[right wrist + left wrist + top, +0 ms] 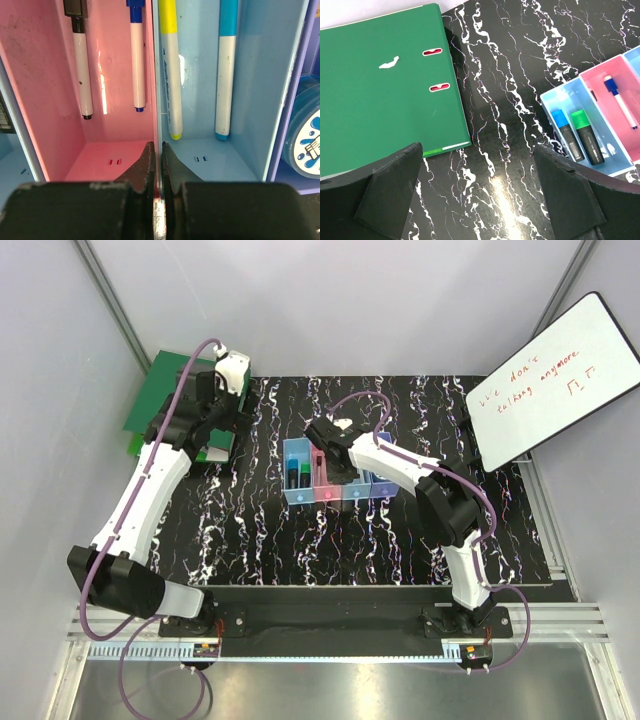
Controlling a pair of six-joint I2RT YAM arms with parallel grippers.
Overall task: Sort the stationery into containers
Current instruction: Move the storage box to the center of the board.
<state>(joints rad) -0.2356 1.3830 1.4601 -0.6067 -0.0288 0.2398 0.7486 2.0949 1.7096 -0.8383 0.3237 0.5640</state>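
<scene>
Closest to us, our right tool (157, 150) is pinching shut on the thin wall between two of the containers (298, 498), carrying nothing loose. On one side of it the pink bin (115, 150) is holding two items: a black-capped marker (82, 65) and a blue-capped marker (137, 60). On the other side the middle light blue bin (270, 75) is also holding two, a yellow pen (171, 75) and a cyan pen (226, 75). Past that, the violet bin (302, 30) is showing one round blue-white disc (307, 142); we are seeing only a slice of this bin, so it may be hiding more.

Our left tool (477, 150) is hanging wide open and empty over the bench (510, 75), between the green binder (380, 90) and the end light blue bin (570, 95). A blue highlighter (566, 135) and a green highlighter (587, 137) are lying in that bin.

We are counting four bins and seven pieces, all binned. We are finding no loose piece on the bench, so we are judging the sorting practically done.
</scene>
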